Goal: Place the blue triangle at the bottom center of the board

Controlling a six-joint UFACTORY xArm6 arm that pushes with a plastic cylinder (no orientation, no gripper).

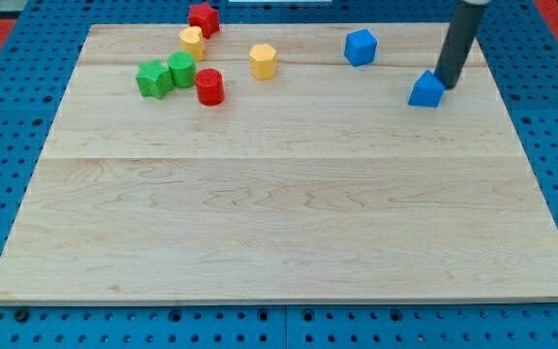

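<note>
Blue triangle (426, 89) at view's upper right, rod tip (445, 85) touching its right side. No jaws on rig. Best push: down-left toward worktop (279, 242) bottom centre.

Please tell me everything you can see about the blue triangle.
The blue triangle is a small, solid-looking block, bright blue, seemingly plastic. It rests flat on the wooden board, near the view's top right. My tip stands at its right side, touching or almost touching it. A blue cube is near it, up and to the left.
</note>
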